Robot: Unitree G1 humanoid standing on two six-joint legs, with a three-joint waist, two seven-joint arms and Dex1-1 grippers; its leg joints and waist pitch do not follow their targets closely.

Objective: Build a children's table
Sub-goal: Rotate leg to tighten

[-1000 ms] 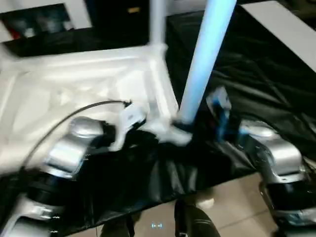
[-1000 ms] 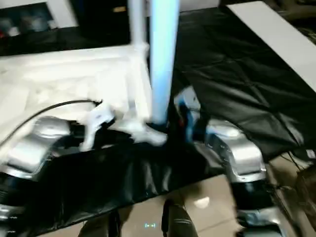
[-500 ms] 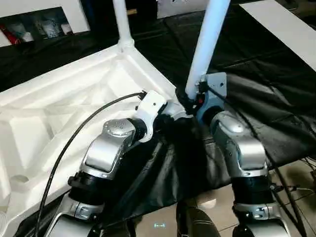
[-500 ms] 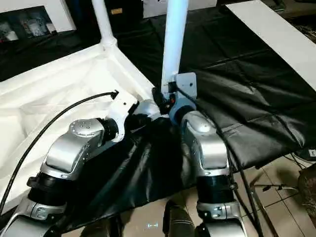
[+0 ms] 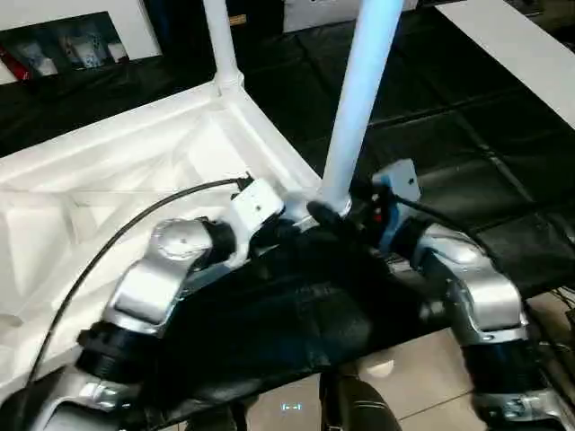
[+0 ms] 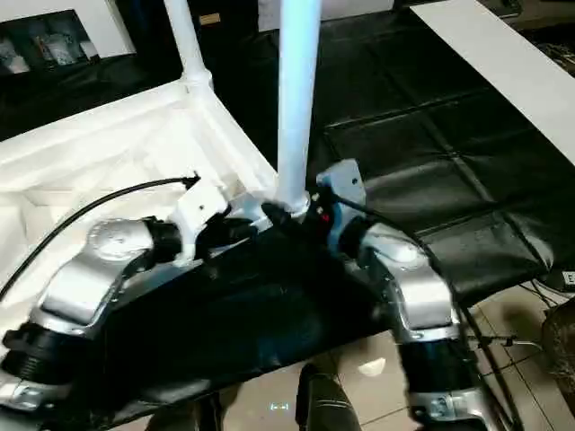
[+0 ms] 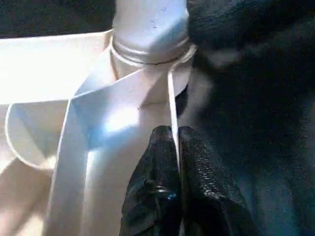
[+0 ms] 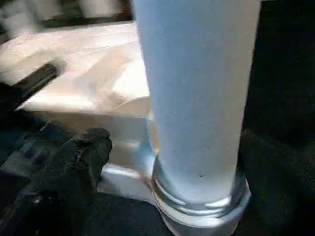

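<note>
The children's table top (image 5: 108,171) lies upside down on black cloth, ribbed underside up. One white leg (image 5: 218,40) stands in its far corner socket. A second leg (image 5: 359,99) stands upright in the near corner socket (image 7: 147,49). My left gripper (image 7: 174,135) is shut on the thin rim of the table top just beside that socket. My right gripper (image 5: 346,214) is at the base of the near leg (image 8: 197,98), open, with one finger (image 8: 74,162) on each side of the leg and apart from it.
Black cloth (image 5: 467,135) covers the work surface and hangs over its near edge. A white board (image 5: 512,45) lies at the back right. A white cabinet (image 5: 63,40) stands at the back left. Tiled floor (image 5: 404,359) shows below. A black cable (image 5: 117,238) arcs over my left arm.
My right gripper has opened from the near leg's base, and its forearm has swung out to the right. The left gripper stays shut on the rim. The camera has shifted.
</note>
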